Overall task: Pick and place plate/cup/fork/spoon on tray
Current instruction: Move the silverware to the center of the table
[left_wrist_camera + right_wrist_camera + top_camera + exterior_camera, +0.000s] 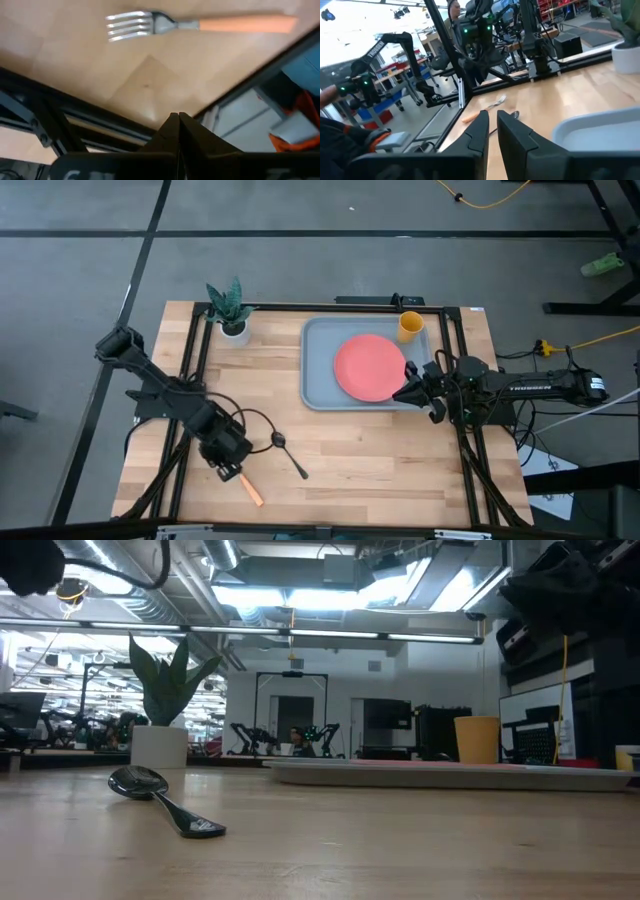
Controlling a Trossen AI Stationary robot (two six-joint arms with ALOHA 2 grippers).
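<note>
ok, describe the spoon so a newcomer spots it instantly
On the light wooden table, look at the near half, away from the grey-blue rectangular tray. The small dark metallic spoon lies bare on the wood beside the orange-handled fork; unlike the fork, it is all dark, with an oval bowl.

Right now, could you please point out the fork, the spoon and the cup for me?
fork [150, 23]: left wrist view, on the neck just behind the tines.
spoon [138, 781]: low view, on the oval bowl.
cup [410, 327]: high view, on its yellow-orange side.
</note>
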